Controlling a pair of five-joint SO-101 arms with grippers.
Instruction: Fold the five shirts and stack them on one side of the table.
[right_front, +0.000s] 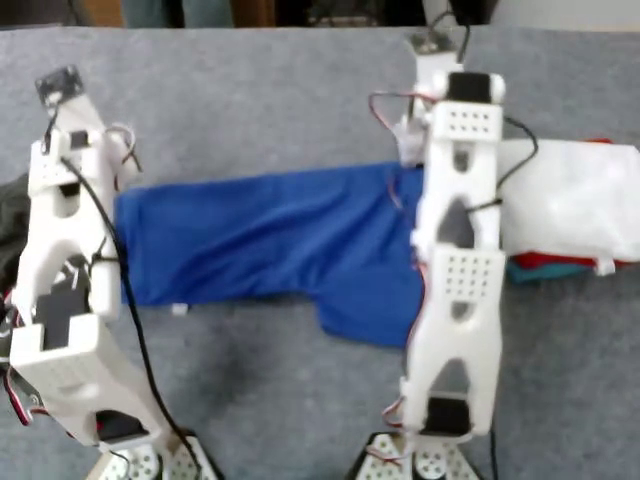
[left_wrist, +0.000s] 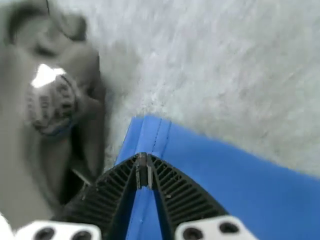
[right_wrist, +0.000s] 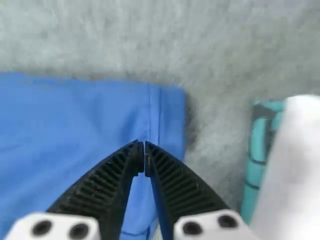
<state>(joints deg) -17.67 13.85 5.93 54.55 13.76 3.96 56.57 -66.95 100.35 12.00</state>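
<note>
Blue cotton, the short-sleeved shirt lay folded in half lengthwise across the grey felt surface between the two arms. The left pincer was closed at the shirt's far left corner, apparently empty just above the hem, with a crumpled dark garment just beside it. The right pincer was closed and empty above the cloth at the opposite end, near the stack of folded white, red and teal shirts.

To fold well, both pincers would probably need to lift together at equal height, keep the edge taut, and carry it over evenly so no crease forms. Each arm stretched forward over its end, wrist tipped steeply down toward the cloth.
</note>
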